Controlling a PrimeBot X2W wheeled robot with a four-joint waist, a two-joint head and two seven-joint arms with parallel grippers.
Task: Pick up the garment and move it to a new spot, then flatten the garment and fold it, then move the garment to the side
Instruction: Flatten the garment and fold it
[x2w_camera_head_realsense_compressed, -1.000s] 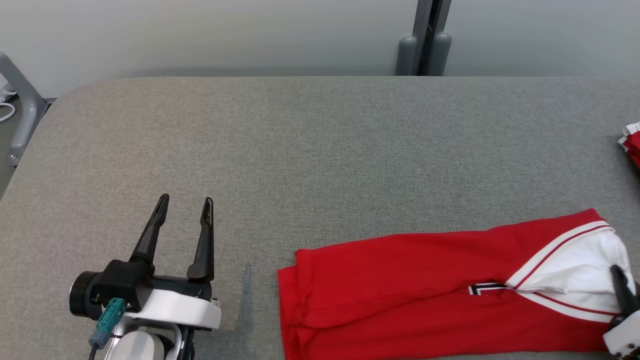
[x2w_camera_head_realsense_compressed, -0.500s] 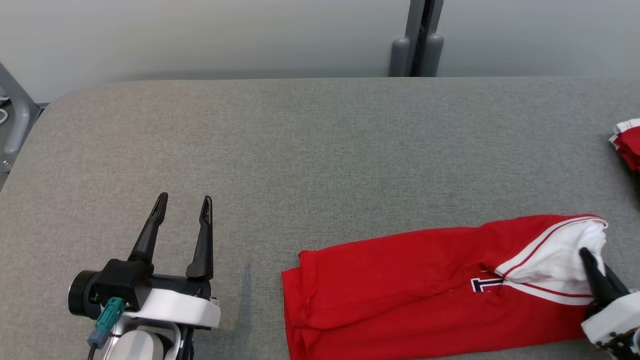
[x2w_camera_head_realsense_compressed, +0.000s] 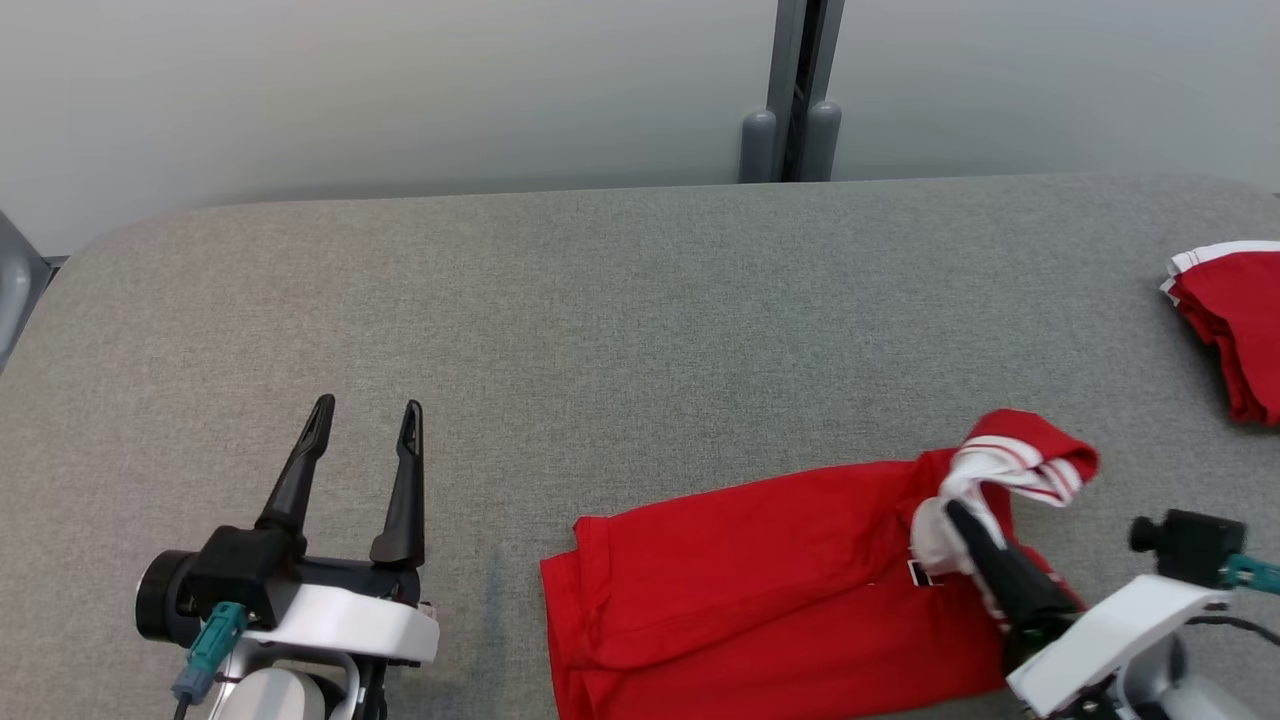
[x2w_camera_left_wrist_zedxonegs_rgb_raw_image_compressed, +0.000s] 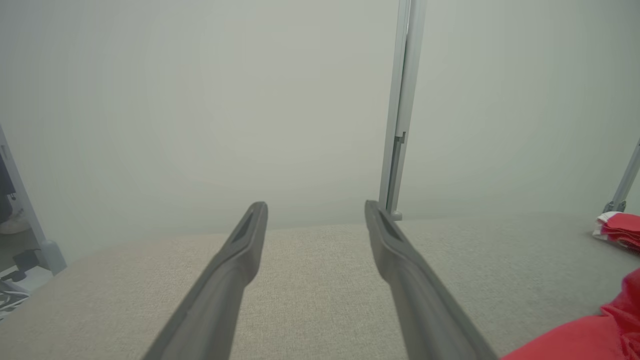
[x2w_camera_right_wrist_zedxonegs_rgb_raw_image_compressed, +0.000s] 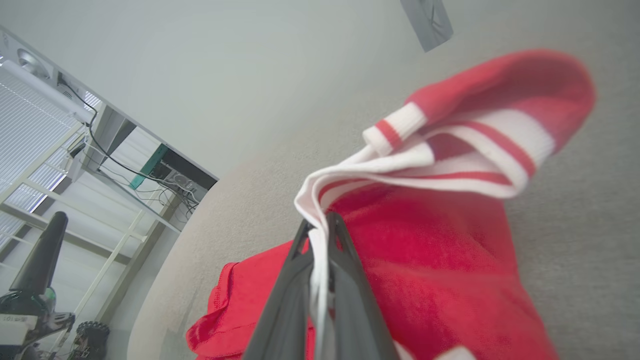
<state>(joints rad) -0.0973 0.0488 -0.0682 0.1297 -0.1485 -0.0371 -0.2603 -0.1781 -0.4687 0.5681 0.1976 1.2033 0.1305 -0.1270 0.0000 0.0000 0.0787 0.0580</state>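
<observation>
The garment (x2w_camera_head_realsense_compressed: 760, 580) is red with white striped trim and lies folded lengthwise at the table's near right. My right gripper (x2w_camera_head_realsense_compressed: 955, 515) is shut on its white-trimmed end, which is lifted and curled over toward the left; the right wrist view shows the white edge pinched between the fingers (x2w_camera_right_wrist_zedxonegs_rgb_raw_image_compressed: 320, 235), with the garment (x2w_camera_right_wrist_zedxonegs_rgb_raw_image_compressed: 440, 240) bunched above them. My left gripper (x2w_camera_head_realsense_compressed: 367, 412) rests open at the near left, well clear of the cloth, with nothing between its fingers (x2w_camera_left_wrist_zedxonegs_rgb_raw_image_compressed: 250, 235). A red corner of the garment (x2w_camera_left_wrist_zedxonegs_rgb_raw_image_compressed: 590, 335) shows at that view's lower right.
A second red and white folded cloth (x2w_camera_head_realsense_compressed: 1230, 320) lies at the table's far right edge, also as a small pile (x2w_camera_left_wrist_zedxonegs_rgb_raw_image_compressed: 617, 230). The grey table (x2w_camera_head_realsense_compressed: 600, 330) is bare across its middle and left. A grey post (x2w_camera_head_realsense_compressed: 795, 90) stands behind the far edge.
My right gripper has carried the white-trimmed end up and leftward, folding it back over the red body. The head camera has shifted, bringing more of the far-right cloth into view. The left gripper has stayed still.
</observation>
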